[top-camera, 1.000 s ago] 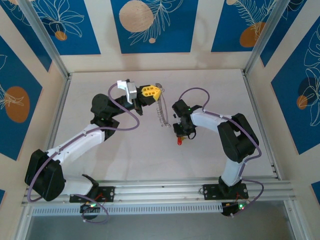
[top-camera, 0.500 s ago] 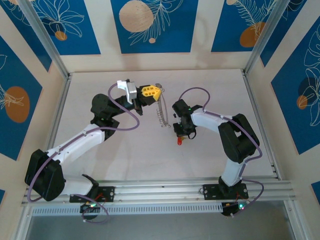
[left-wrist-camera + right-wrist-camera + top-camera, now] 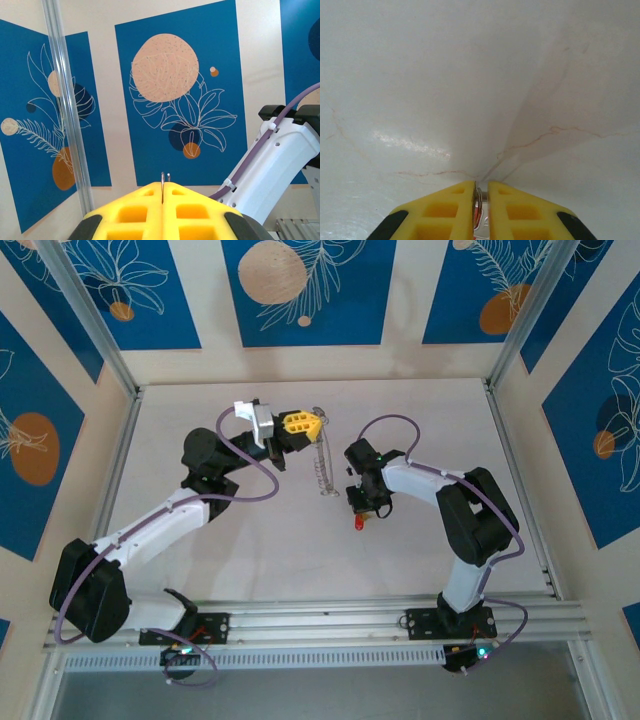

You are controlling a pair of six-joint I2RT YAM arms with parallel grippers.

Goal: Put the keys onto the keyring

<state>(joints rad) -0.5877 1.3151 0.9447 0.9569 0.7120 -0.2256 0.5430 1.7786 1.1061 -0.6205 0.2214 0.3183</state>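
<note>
A white table (image 3: 250,540) sat inside cream walls hung with blue panels (image 3: 300,290) carrying pale leaf drawings and round orange and peach shapes. A metal post (image 3: 65,115) ran down the left of the left wrist view, in front of those panels.

In the overhead view the left claw (image 3: 312,422) was a little above and left of the middle of the frame, its yellow fingers (image 3: 298,423) pointing right. Its wrist view showed the left claw (image 3: 162,200) fully closed, the two yellow pads pressed flat together with a thin sliver of metal poking out of the seam. That was the chain (image 3: 163,186). From above, the chain (image 3: 321,460) ran as a narrow beaded line from those fingertips down toward the centre of the frame (whether its lower end touched the table could not be told).

The right claw (image 3: 361,508) was just right of the chain's lower end, apart from it and pointing toward the bottom of the frame. The key (image 3: 358,525) showed as a small red spot at its tip. In its wrist view the right claw (image 3: 480,192) was nearly closed, a slim gap left between the pads, and the key (image 3: 478,205) sat pinched in that gap, silver with a hint of red, above the bare marbled table (image 3: 470,75).
</note>
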